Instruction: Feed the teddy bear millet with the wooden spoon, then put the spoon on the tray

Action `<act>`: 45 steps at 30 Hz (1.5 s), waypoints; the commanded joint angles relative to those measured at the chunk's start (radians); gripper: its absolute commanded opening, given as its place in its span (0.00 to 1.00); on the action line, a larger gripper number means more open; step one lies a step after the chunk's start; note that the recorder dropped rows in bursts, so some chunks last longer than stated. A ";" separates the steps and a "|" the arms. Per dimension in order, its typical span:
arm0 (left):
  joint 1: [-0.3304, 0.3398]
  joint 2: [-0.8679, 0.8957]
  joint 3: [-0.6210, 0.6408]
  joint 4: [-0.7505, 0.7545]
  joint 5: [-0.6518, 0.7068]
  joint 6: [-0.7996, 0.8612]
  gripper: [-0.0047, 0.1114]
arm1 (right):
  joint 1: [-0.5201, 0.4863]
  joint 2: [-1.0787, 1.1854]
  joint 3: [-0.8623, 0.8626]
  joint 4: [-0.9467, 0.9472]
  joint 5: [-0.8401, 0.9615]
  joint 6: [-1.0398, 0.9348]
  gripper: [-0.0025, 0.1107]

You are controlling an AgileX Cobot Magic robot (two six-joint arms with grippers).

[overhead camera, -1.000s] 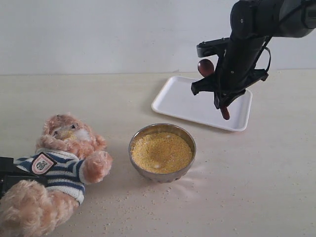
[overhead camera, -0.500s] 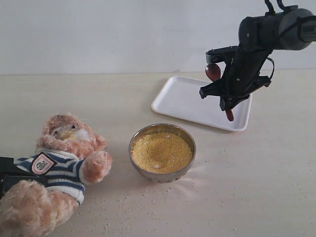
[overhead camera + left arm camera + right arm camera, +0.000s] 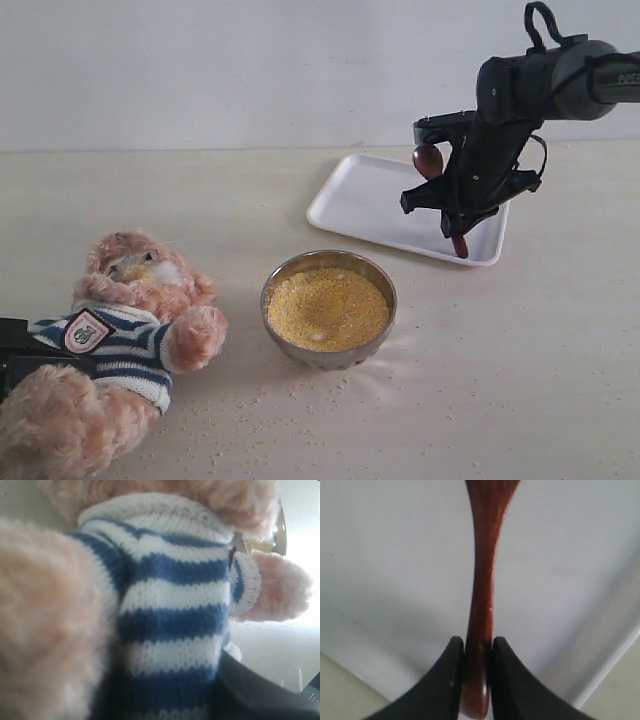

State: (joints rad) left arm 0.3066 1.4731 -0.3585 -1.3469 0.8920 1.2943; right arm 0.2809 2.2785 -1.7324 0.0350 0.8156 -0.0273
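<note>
The dark red-brown wooden spoon (image 3: pixel 428 160) hangs over the right side of the flat white tray (image 3: pixel 365 205). It is tilted, with its small oval scoop up high and the tip of its thin handle down low by the tray's near rim. I cannot tell if the tip touches the tray. The right jaws are squeezed shut on the handle close to its end (the right wrist camera shows both black tips pressing on the wood).

The fluffy light-brown teddy bear (image 3: pixel 130 320) in its blue-and-white striped shirt lies at the left of the pale surface (image 3: pixel 500 380). The left jaws are right up against the bear, but I cannot tell how wide they are.

The yellow millet (image 3: pixel 327 308) fills the round steel bowl (image 3: pixel 330 358) in the middle, between the bear and the tray. Some loose grains lie on the surface in front.
</note>
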 commanded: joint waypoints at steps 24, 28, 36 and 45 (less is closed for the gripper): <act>0.003 -0.013 0.005 -0.008 0.016 0.009 0.08 | -0.004 -0.170 0.113 0.056 -0.085 -0.105 0.32; 0.003 -0.013 0.005 -0.008 0.016 0.009 0.08 | -0.004 -0.280 0.262 0.062 -0.183 -0.105 0.32; 0.003 -0.013 0.005 -0.008 0.016 0.009 0.08 | -0.004 -0.638 0.679 0.100 -0.422 -0.109 0.32; 0.003 -0.013 0.005 -0.008 0.016 0.009 0.08 | -0.002 -1.162 1.086 0.117 -0.506 -0.110 0.32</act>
State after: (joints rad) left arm 0.3066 1.4731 -0.3585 -1.3469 0.8920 1.2943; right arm 0.2809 1.2554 -0.7382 0.1475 0.3140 -0.1306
